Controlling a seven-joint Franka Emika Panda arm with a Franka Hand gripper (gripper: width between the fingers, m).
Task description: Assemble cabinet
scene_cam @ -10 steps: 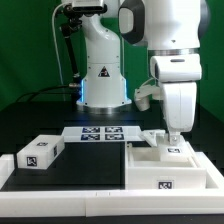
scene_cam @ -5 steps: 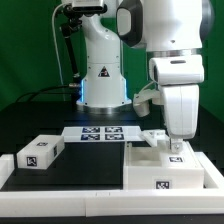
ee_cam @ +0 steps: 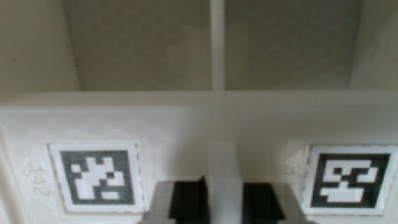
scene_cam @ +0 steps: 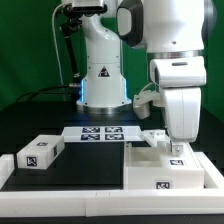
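The cabinet (scene_cam: 168,168) is a large white box shell with coded tags, lying at the exterior view's right front. My gripper (scene_cam: 176,150) reaches straight down onto a separate tagged part in its right half. In the wrist view my two dark fingertips (ee_cam: 173,202) straddle the thin white handle of that part (ee_cam: 217,120), which fills the gap between them, with a tag on each side. The gripper (ee_cam: 217,203) looks shut on that handle. A smaller white tagged block (scene_cam: 40,153) lies at the exterior view's left front.
The marker board (scene_cam: 100,133) lies flat in the middle behind the black mat (scene_cam: 80,165). Another small white part (scene_cam: 155,136) lies just behind the cabinet. The robot base (scene_cam: 102,75) stands at the back.
My gripper has moved a little on the level toward the cabinet's front, taking the tagged part along. The cabinet has shifted slightly left; the small block has not moved.
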